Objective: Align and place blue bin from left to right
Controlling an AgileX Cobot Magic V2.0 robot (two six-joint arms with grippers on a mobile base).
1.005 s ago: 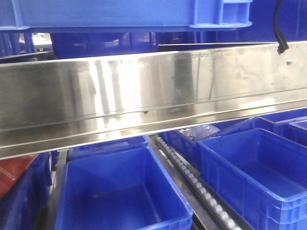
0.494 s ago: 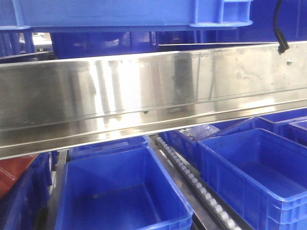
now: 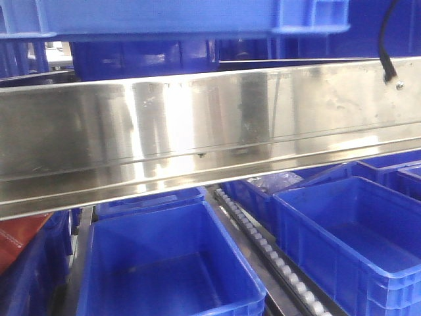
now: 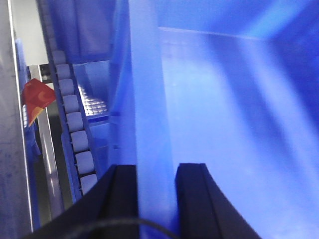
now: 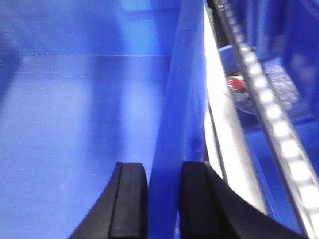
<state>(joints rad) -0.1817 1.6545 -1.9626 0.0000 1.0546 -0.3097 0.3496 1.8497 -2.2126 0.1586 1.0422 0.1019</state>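
Claws closed on blue bin (image 4: 224,99) walls, left claw (image 4: 155,172) and right claw (image 5: 163,169) alike

My blue bin (image 3: 164,16) is big, bright blue and made of plastic. It is up in the air and level, so the front view shows only its flat bottom edge and a thick, ribbed corner. Inside it is smooth and has nothing in it. My left fingers (image 4: 119,199) pinch one thin side wall, and my right fingers (image 5: 132,199) pinch the other wall.
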